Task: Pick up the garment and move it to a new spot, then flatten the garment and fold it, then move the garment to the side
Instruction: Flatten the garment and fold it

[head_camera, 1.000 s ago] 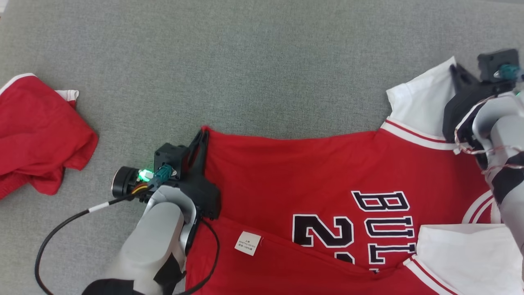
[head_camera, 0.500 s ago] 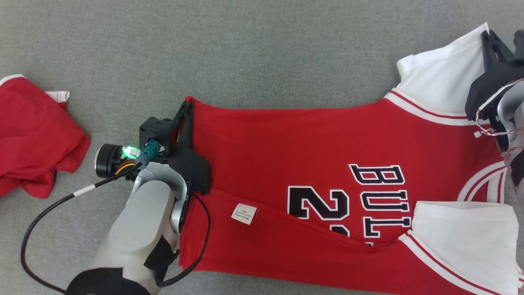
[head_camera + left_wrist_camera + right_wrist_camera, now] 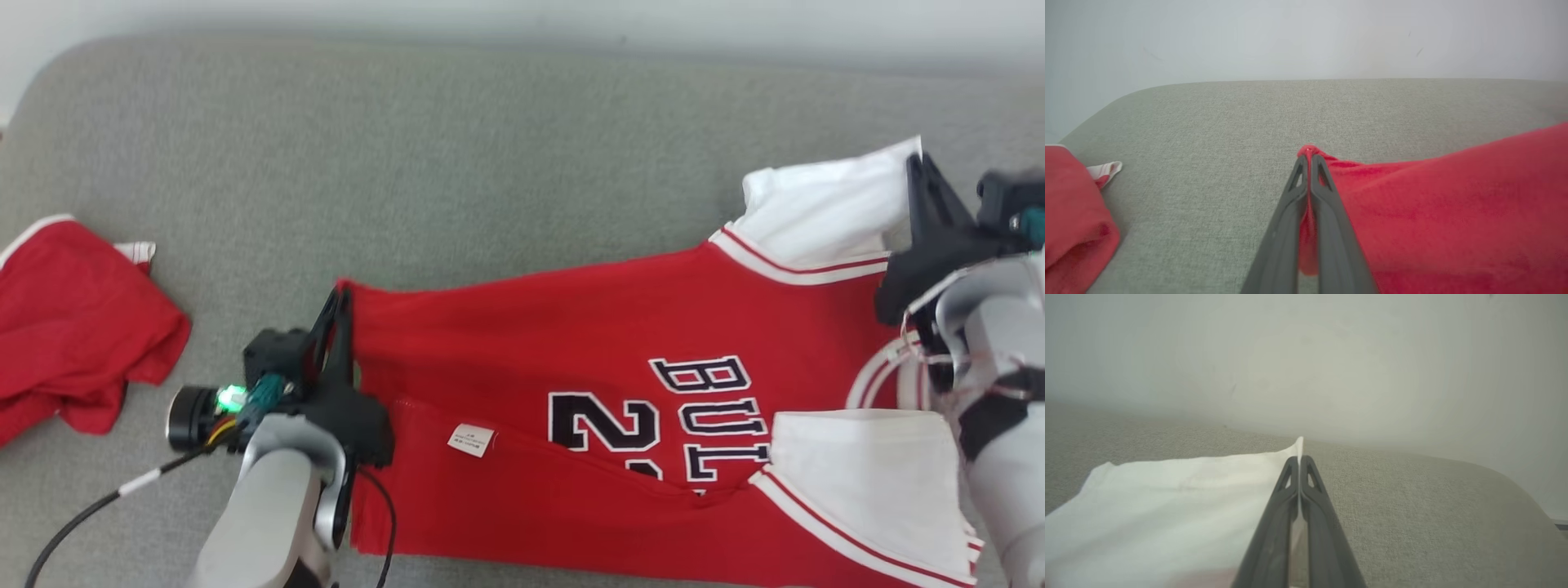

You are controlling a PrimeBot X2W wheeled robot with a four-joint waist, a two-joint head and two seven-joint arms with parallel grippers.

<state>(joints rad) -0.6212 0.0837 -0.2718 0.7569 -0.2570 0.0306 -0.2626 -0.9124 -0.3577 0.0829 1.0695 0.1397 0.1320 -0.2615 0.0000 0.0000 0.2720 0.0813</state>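
Fabric (image 3: 73, 327), red with a white-trimmed edge, lies bunched at the left edge of the grey cushion (image 3: 490, 163). The frame cuts it off, so what kind of item it is stays unclear. Just right of it, a black cable (image 3: 82, 514) runs out of the bottom of the head view.

The left gripper (image 3: 340, 294) has its fingers pressed together, pinching the far left corner of the red jersey (image 3: 531, 335); the left wrist view shows red cloth squeezed between them (image 3: 1308, 157). The jersey spreads across the middle of the cushion towards its right edge. Its near part is folded over, and this flap hides the lower part of the black-and-white lettering (image 3: 653, 408). A white label (image 3: 471, 439) sits on the flap, its print too small to read.

The near white sleeve (image 3: 857, 482) runs off the bottom of the view. The right gripper (image 3: 916, 163), likewise clamped tight, pinches the corner of the far white sleeve (image 3: 816, 216) near the far right of the cushion. The neckline shows just left of the pale right forearm (image 3: 992, 343). The pinched edges are lifted clear of the cushion.
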